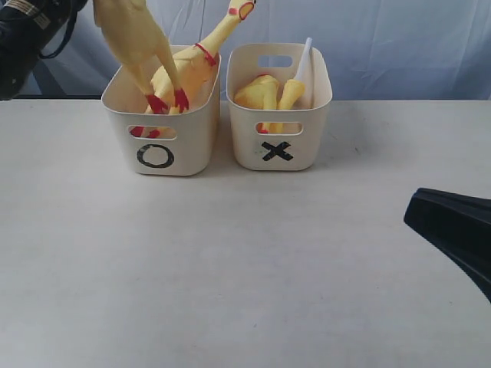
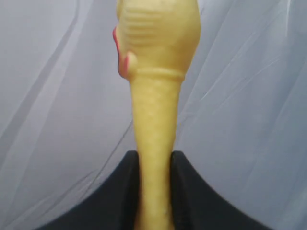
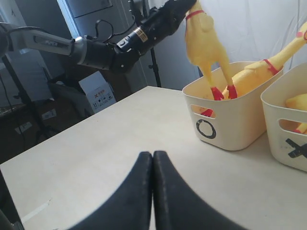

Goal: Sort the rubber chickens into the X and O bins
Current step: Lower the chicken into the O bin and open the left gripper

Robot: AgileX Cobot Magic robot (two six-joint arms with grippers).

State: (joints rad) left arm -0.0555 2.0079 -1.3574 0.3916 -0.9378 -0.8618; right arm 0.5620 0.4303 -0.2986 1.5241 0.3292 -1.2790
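Exterior view: left arm [image 1: 23, 38] up at the far corner, a long chicken [image 1: 134, 38] hanging below it, red feet down inside the O bin [image 1: 157, 157]. A second long chicken [image 1: 201, 57] leans in the same bin, head poking well above the rim. The X bin [image 1: 280, 149] sits just beside the O bin, on the side nearer the right end effector [image 1: 430, 218], with short chickens [image 1: 265, 93] and a white tube [image 1: 304, 65] inside. The right end effector is high over the counter [image 1: 230, 268], well apart from both bins; its fingers cannot be read from here. Left wrist view: left end effector [image 2: 154, 165] pinching the long chicken by the neck, black fingers [image 2: 120, 191] on either side, the head beyond the fingertips against pale cloth [image 2: 249, 96]. Right wrist view: right end effector pressed together tip to tip, above the counter. The O bin is ahead of it, the X bin beside that. The long chicken hangs from the left arm, feet in the O bin.
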